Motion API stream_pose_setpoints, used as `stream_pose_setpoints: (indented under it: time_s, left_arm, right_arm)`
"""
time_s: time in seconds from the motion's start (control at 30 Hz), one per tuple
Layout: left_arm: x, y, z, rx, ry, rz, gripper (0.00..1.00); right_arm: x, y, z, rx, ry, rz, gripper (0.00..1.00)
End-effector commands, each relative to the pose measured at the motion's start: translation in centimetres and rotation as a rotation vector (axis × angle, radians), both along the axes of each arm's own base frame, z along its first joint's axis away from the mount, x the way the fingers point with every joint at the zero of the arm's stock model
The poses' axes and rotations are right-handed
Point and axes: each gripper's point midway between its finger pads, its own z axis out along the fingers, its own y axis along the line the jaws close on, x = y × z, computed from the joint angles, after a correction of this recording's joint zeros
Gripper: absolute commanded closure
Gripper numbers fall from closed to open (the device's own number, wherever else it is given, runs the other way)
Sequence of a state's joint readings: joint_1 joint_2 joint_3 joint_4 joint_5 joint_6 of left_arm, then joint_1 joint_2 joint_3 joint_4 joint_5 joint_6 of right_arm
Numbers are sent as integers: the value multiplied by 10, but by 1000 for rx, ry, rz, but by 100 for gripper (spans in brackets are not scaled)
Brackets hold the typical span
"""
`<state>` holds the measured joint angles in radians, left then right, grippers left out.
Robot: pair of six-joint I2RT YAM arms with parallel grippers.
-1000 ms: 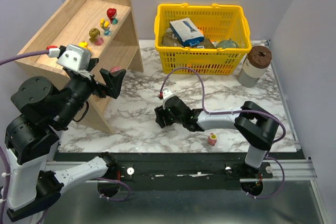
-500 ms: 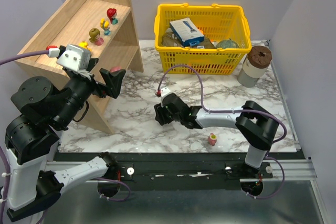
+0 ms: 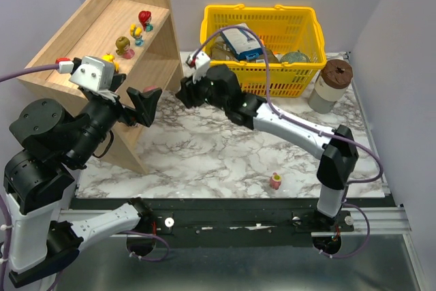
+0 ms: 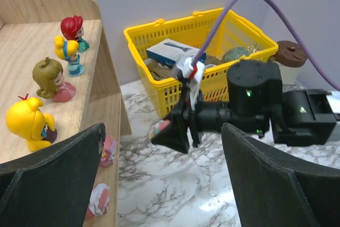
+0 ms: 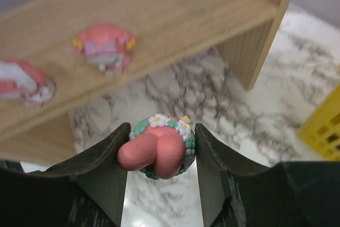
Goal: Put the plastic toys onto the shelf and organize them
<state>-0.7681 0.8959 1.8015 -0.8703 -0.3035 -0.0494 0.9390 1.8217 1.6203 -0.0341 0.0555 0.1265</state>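
Filling right end effector point(image 5: 159, 143): rounded pink toy point(image 5: 153, 156) (flower-rimmed).

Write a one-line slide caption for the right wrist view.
Right gripper, holding a pink toy, faces the shelf bearing two figurines.

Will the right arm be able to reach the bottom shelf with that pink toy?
Probably yes. The right gripper, shut on the pink toy, faces the bottom shelf with only table between. Two other toys sit there, but there is room beside them.
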Motion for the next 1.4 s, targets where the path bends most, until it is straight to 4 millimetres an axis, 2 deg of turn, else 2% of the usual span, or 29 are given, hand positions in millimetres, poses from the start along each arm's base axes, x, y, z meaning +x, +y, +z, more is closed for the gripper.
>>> stream_pose_setpoints:
  time_s: [0.0, 0.03, 0.07, 0.13, 0.17, 0.2, 0.27, 0.3, 0.5, 0.67, 1.0, 1.2, 1.37]
  left_arm:
    - [1, 2, 5, 5, -5, 14, 1]
    - [1, 3, 7, 2, -7, 14, 1]
    - [1, 3, 9, -4, -9, 14, 1]
    - [1, 3, 10, 0, -6, 18, 1]
    - [1, 3, 11, -6, -5, 17, 1]
    - [1, 3, 10, -5, 0, 18, 1]
    - [0, 3, 11, -13, 0, 18, 1]
    - [1, 3, 10, -11, 6, 21, 1]
    - [4, 3, 9, -7, 10, 30, 1]
    - [4, 2, 9, -4, 14, 27, 1]
    - [6, 3, 7, 15, 11, 40, 1]
    - [8, 2, 7, 23, 10, 42, 1]
    - [10, 0, 7, 25, 12, 41, 1]
  right_arm:
    - [26, 16, 9, -47, -29, 106, 83]
    - [36, 20, -4, -62, -16, 119, 83]
    - [39, 27, 19, -32, -55, 152, 82]
    - [47, 31, 18, -36, -46, 167, 82]
    - [52, 37, 4, -66, -47, 191, 82]
    - [53, 40, 16, -53, -64, 200, 81]
    - [54, 45, 7, -65, -63, 229, 81]
    - [50, 49, 11, -54, -71, 260, 80]
    - [51, 61, 6, -41, -87, 315, 80]
    - [52, 66, 4, -19, -87, 321, 80]
    - [56, 72, 17, 26, -129, 317, 79]
    - [62, 81, 4, 24, -118, 324, 78]
    - [65, 86, 3, 38, -129, 327, 76]
